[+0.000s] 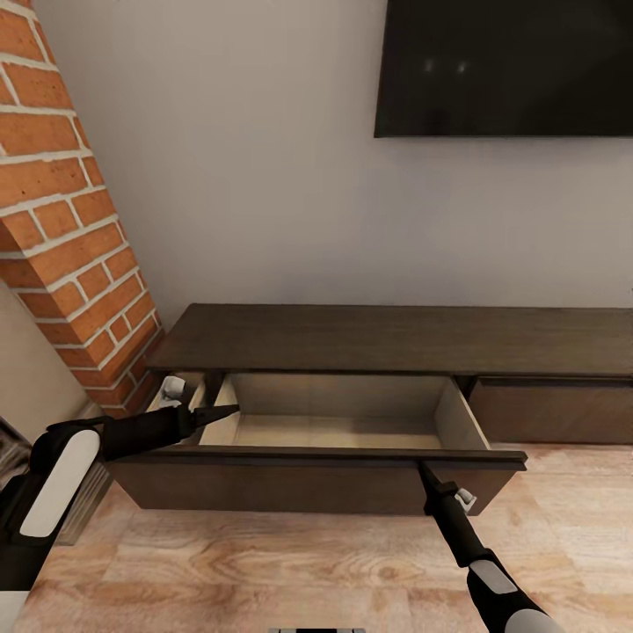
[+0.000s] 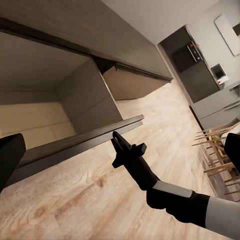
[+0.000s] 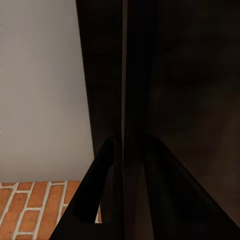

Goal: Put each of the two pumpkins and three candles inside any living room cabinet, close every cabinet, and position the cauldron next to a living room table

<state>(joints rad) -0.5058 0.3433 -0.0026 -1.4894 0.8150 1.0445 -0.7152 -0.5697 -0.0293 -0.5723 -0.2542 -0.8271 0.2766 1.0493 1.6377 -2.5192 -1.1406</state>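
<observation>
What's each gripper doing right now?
Left gripper: open, holding nothing, at the open drawer's left end.
Right gripper: shut on the drawer's front edge.

Cabinet (image 1: 369, 338) vs wall, under TV (image 1: 503, 66); L drawer (image 1: 334, 431) pulled out, R front (image 1: 554, 409) slightly open; brick column (image 1: 66, 220) at L end.

- The left arm (image 1: 105, 435) is black, with a long white rounded panel on its broad rear segment.
- The left gripper (image 1: 220, 411) tapers into slim, pointed black fingers.
- The right arm (image 1: 479, 554) is a narrow black tube ending in a white-and-grey cuff.
- The right gripper (image 2: 122, 145) is matt black, with a small square block on its side.
- Small pale grey fittings sit beside both wrists.
</observation>
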